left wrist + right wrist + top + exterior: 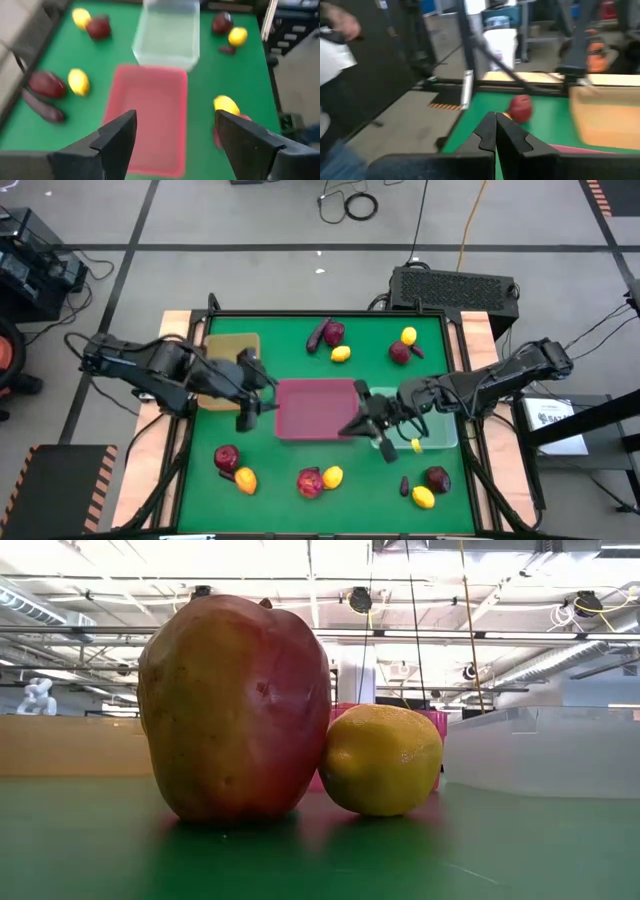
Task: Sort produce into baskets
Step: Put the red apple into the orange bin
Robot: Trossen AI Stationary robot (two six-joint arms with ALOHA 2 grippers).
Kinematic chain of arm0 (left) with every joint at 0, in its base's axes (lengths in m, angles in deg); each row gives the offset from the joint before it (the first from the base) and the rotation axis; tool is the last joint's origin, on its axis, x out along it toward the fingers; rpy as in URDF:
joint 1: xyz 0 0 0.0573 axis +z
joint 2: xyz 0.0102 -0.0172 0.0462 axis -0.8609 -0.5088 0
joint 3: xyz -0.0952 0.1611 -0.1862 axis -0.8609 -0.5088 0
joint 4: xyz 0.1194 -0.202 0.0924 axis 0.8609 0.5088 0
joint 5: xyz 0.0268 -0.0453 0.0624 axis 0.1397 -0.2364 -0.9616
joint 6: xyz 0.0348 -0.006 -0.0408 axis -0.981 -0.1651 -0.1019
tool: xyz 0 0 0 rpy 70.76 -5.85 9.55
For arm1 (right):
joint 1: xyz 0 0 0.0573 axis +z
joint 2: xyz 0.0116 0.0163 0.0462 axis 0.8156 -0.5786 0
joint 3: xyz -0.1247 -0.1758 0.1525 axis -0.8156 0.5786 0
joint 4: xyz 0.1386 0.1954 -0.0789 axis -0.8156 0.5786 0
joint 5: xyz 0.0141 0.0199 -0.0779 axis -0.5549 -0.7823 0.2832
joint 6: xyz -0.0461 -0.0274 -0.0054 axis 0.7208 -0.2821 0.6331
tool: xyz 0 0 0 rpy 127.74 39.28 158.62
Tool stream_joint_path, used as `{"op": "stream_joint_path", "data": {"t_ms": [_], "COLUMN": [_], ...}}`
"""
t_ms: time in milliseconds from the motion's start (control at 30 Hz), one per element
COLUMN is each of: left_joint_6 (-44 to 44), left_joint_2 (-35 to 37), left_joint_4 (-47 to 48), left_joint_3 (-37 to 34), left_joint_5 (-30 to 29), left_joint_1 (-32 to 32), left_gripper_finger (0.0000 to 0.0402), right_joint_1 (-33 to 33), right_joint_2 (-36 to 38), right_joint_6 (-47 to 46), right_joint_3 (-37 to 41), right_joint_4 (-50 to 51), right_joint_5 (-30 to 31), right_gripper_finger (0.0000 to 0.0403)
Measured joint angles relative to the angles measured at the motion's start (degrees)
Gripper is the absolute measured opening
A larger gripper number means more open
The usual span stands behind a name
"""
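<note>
The pink-red tray (315, 408) lies mid-table, the tan tray (232, 352) at the far left, and the empty clear tray (437, 430) at the right. Apples, lemons and eggplants lie loose along the far and near sides of the mat. My left gripper (262, 392) is open and empty at the pink tray's left end; in its wrist view (175, 120) the pink tray (150, 110) lies beyond the fingers. My right gripper (355, 423) is shut and empty at the pink tray's right end, and it shows shut in its wrist view (495, 132).
Far side: an eggplant and apple (328, 333), lemons (341, 353) (408, 336), and an apple (400, 352). Near side: an apple (227, 457), a lemon (245, 479), an apple (310, 482) beside a lemon (332, 476), and an apple (437, 478). A person (335, 55) stands off the near side of the table.
</note>
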Motion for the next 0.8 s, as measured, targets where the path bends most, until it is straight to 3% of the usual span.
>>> {"op": "stream_joint_path", "data": {"t_ms": [133,367,533,800], "left_joint_6": [2.6,2.5,0.2,-3.5], "left_joint_2": [-6.5,-12.8,-14.7,-13.9], "left_joint_4": [8.9,21.3,29.9,30.9], "left_joint_3": [4.7,5.9,5.4,2.9], "left_joint_5": [0.3,8.9,9.2,10.3], "left_joint_1": [-4.4,-9.0,-11.8,-13.4], "left_gripper_finger": [0.0273,0.0273,0.0273,0.0273], "right_joint_1": [2.5,5.2,5.8,5.0], "right_joint_2": [0.0,0.0,0.0,0.0], "right_joint_6": [2.7,3.7,0.7,-0.6], "right_joint_3": [0.0,0.0,0.0,0.0], "right_joint_4": [0.2,0.1,-0.5,-1.9], "right_joint_5": [-0.2,0.3,9.9,12.3], "right_gripper_finger": [0.0,0.0,0.0,0.0]}}
